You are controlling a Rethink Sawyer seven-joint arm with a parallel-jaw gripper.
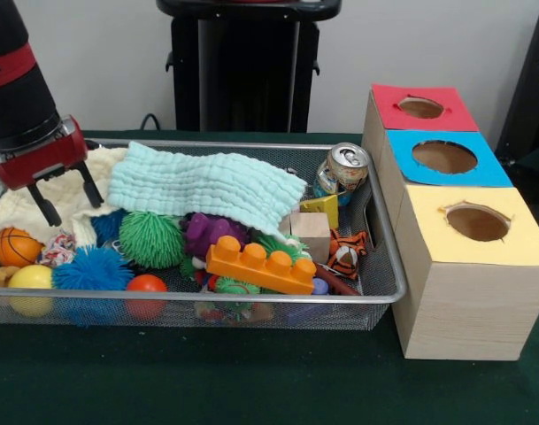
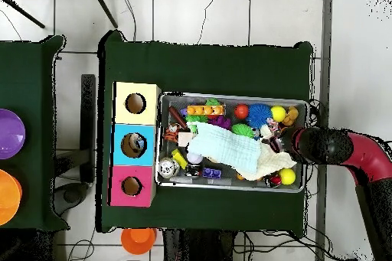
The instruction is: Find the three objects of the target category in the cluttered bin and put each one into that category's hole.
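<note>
The wire mesh bin (image 1: 251, 301) holds many toys and two cloths; it also shows in the overhead view (image 2: 230, 95). No see-through plastic bottle shows in either view. The red-surrounded hole (image 1: 420, 107) tops the farthest wooden box, next to the bin's right end, and shows in the overhead view (image 2: 131, 186). My gripper (image 1: 67, 197) is open and empty. It hangs over the bin's left end, just above a pale yellow cloth (image 1: 12, 212). In the overhead view only the arm (image 2: 329, 147) shows, at the bin's right end.
A light-blue cloth (image 1: 207, 186) covers the bin's middle. A metal can (image 1: 344, 168) leans in the far right corner. An orange block (image 1: 260, 266), spiky balls (image 1: 151, 237), a wooden cube (image 1: 311, 235) and several balls lie in front. The blue hole (image 1: 444, 157) and yellow hole (image 1: 477, 221) are nearer.
</note>
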